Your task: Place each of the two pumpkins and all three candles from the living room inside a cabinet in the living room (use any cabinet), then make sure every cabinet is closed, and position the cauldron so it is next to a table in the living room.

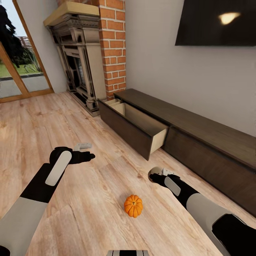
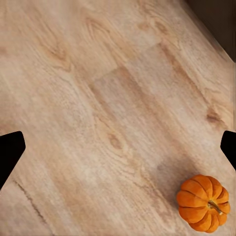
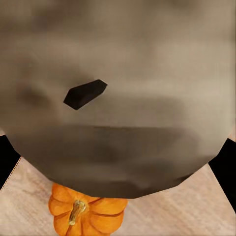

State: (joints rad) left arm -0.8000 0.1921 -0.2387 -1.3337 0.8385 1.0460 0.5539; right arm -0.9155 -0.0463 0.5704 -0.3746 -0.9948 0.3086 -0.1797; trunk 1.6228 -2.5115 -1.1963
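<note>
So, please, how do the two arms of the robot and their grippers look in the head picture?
Both arms have light grey-white forearm shells that turn matte black toward the wrist. Each wrist carries a long, rounded pale grey panel. The left gripper is black with short tapered fingers, and a small light grey block sits beside it. The right gripper is black too, with a small white piece near its tip. No cables or markings show.

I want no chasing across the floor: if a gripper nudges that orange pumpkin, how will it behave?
The pumpkin sits stem-up on its flattened base on bare wood floor, so it would probably slide or rock rather than roll far. Its ribbed, rounded sides may slip from a shallow pinch. It looks rigid.
</note>
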